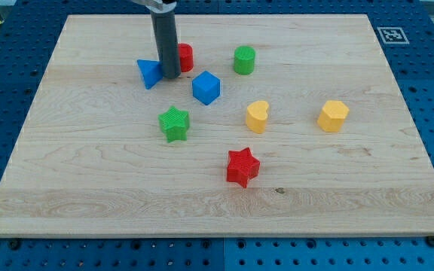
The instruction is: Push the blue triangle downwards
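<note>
My tip (171, 76) touches the blue triangle's (149, 72) right edge.
The rod hides only the left edge of the red cylinder (185, 56); there are no jaws to report.

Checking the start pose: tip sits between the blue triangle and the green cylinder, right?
Not quite. In the camera view my tip sits between the blue triangle and the red cylinder; the green cylinder is farther toward the view's right.
</note>
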### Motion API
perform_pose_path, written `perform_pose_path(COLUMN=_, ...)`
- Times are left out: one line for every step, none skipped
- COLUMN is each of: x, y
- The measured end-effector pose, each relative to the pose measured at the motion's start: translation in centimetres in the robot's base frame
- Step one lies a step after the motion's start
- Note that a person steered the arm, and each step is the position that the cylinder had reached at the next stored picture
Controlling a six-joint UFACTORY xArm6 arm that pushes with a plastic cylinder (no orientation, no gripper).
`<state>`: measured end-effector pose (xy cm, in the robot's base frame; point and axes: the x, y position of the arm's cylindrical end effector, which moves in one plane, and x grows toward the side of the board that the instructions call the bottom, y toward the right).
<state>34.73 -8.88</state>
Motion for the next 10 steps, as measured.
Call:
perform_pose_path(x=-0.2, y=-2.3)
perform_pose_path(x=-0.2, y=-4.2)
perform_pose_path(x=-1.7, y=-4.3)
perform_pose_path(x=-6.3, y=-5.7)
perform_pose_path(x=-6.0, y=-9.3)
perform_pose_path(x=-4.0, y=-9.0)
perform_pose_path(x=-1.6, y=-7.6)
perform_pose_path(x=0.4, y=-6.7)
perform_pose_path(x=0.0, y=-6.2)
perform_pose_path(x=-1.4, y=-4.2)
